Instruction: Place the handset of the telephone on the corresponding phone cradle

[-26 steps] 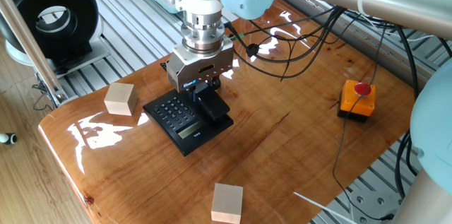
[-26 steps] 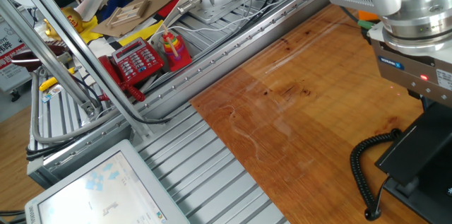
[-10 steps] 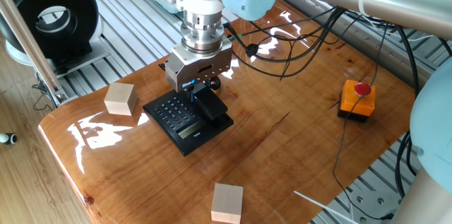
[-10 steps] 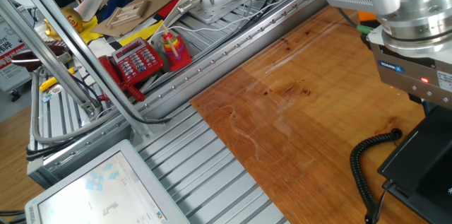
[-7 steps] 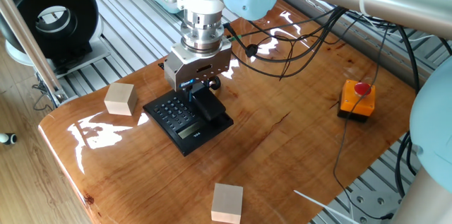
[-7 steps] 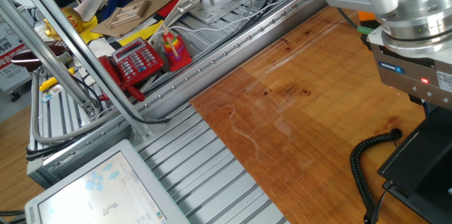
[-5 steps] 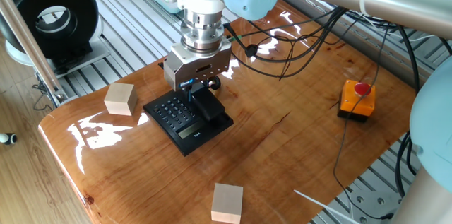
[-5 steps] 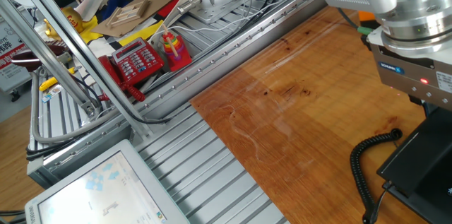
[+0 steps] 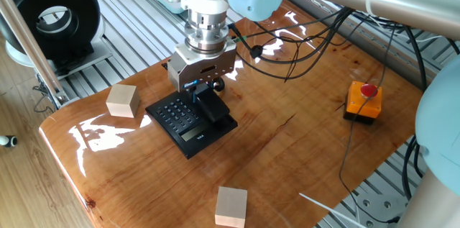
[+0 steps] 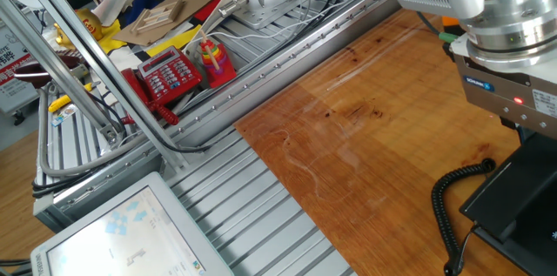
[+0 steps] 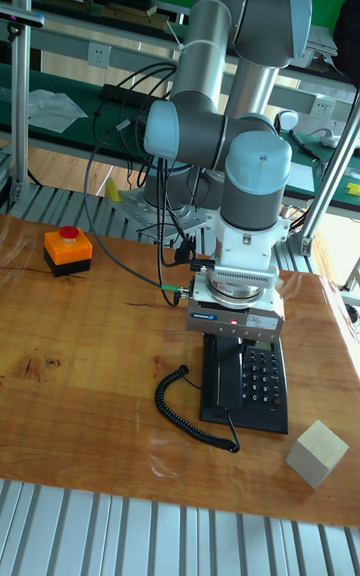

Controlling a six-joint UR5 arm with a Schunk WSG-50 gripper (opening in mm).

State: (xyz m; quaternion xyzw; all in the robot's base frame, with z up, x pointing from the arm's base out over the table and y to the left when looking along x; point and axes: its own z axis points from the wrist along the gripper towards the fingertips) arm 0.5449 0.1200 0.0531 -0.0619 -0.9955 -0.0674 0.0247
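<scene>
the jaws pointed straight down over the phone base point(image 9: 188, 120), and the gripper point(image 9: 203, 91) stood directly above the handset point(image 9: 213, 106); the silver gripper body hid the fingertips in every view, so i could not tell whether the jaws were clamped on the handset or parted around it. the handset, long and black, lay along the phone cradle point(image 11: 224, 381), the strip of the base on the side away from the grey keypad point(image 11: 263, 374); whether it was fully seated or just above the recess could not be made out. in the tall fixed view its lower end reached toward the near edge of the base, and the coiled black cord point(image 11: 181, 403) looped out from that end onto the table point(image 11: 90, 406) just beside the base. in the other fixed view the same cord point(image 10: 450, 206) curled on the wood next to the base. the base sat flat on the table with its small display point(image 9: 192, 134) at the end away from the gripper. well apart from the base, an orange box with a red button point(image 9: 364, 100) sat on the far side of the table. a pale wooden block point(image 9: 122, 101) rested near the keypad side of the base, and a second wooden block point(image 9: 231, 206) lay farther off, past the display end.
</scene>
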